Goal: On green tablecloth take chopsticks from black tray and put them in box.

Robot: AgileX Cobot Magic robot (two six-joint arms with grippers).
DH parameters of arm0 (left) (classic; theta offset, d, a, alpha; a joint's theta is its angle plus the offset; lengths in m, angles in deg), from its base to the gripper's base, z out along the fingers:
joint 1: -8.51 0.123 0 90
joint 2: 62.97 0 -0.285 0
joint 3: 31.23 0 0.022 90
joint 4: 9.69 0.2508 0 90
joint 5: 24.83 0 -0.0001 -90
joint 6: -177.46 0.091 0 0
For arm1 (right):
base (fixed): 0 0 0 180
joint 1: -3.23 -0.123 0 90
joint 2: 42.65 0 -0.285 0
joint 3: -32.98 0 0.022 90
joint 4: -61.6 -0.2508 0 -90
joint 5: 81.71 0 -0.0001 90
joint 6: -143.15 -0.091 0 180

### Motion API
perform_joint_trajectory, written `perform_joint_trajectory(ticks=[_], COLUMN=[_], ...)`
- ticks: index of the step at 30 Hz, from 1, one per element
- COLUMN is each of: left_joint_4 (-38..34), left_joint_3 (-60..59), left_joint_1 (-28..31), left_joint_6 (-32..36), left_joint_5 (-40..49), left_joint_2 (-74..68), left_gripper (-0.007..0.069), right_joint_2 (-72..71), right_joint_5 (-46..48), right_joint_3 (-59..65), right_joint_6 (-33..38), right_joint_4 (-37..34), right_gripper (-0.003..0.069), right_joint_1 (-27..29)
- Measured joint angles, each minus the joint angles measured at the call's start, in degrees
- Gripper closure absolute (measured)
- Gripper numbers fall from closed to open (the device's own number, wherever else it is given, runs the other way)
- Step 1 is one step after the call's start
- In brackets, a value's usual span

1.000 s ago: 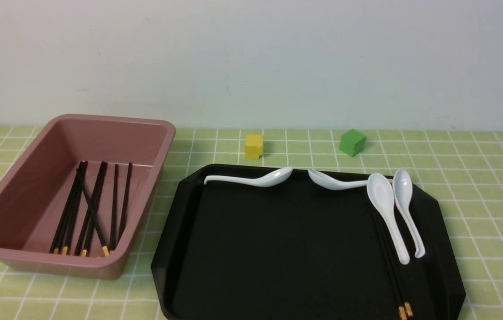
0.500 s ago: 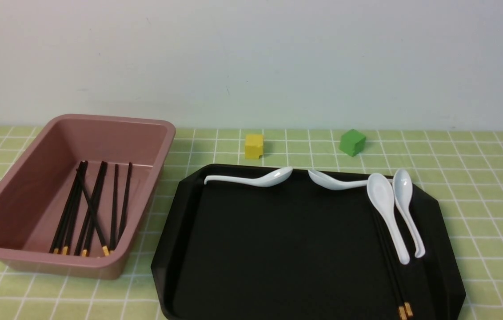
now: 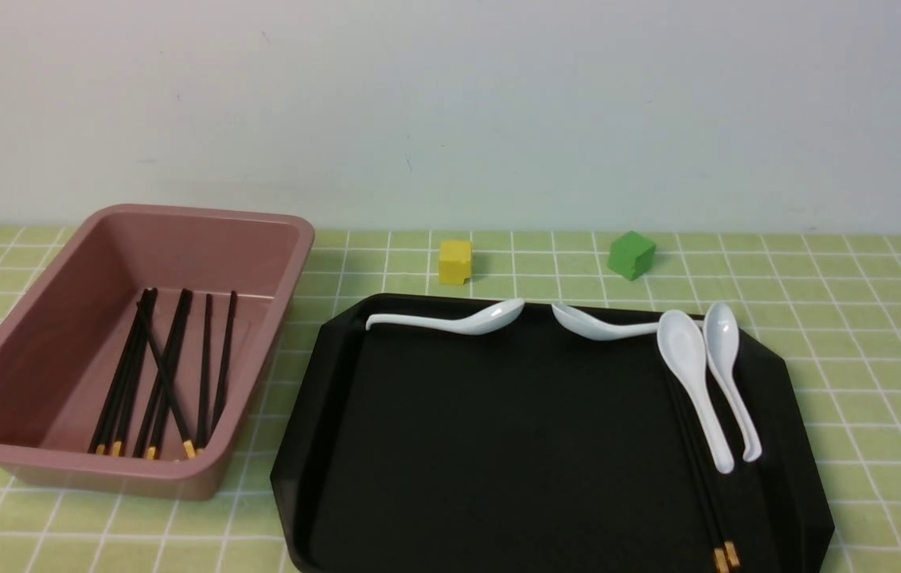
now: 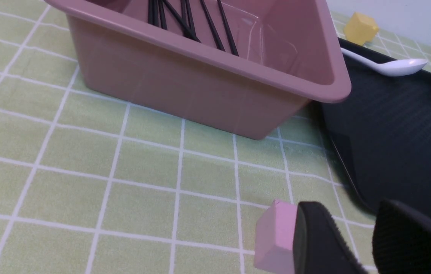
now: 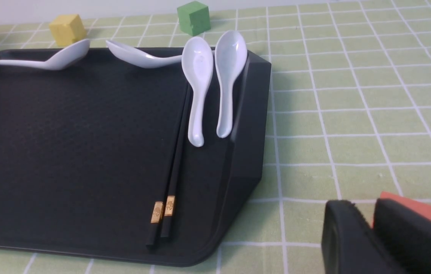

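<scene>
My left fingers spread, my right fingers slightly parted

I grip nothing with either pair: a clear gap shows between my left fingertips, a narrower one between my right. Two black chopsticks lie side by side in the black tray, partly under a white spoon; more chopsticks rest in the pink box, left of the tray.

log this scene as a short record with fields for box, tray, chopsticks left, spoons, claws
box: pink tub, several chopsticks inside
tray: black tray, right of the box
chopsticks left: two, side by side in the tray
spoons: four, white, in the tray
left claw: open, empty
right claw: slightly apart, empty
</scene>
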State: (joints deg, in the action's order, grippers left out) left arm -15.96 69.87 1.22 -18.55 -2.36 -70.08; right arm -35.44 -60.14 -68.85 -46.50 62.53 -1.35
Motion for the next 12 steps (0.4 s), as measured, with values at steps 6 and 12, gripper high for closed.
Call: perform_joint_trajectory(ticks=[6,12], left_joint_4=[0.00,0.00], left_joint_3=[0.00,0.00], left_joint_1=[0.00,0.00], left_joint_6=[0.00,0.00], left_joint_5=[0.00,0.00], left_joint_2=[0.00,0.00], left_gripper=[0.0386,0.0386], right_joint_2=[0.00,0.00], right_joint_5=[0.00,0.00], right_joint_3=[0.00,0.00], right_joint_6=[0.00,0.00], right_joint_4=[0.00,0.00], right_gripper=[0.0514,0.0510], right_joint_1=[0.00,0.00])
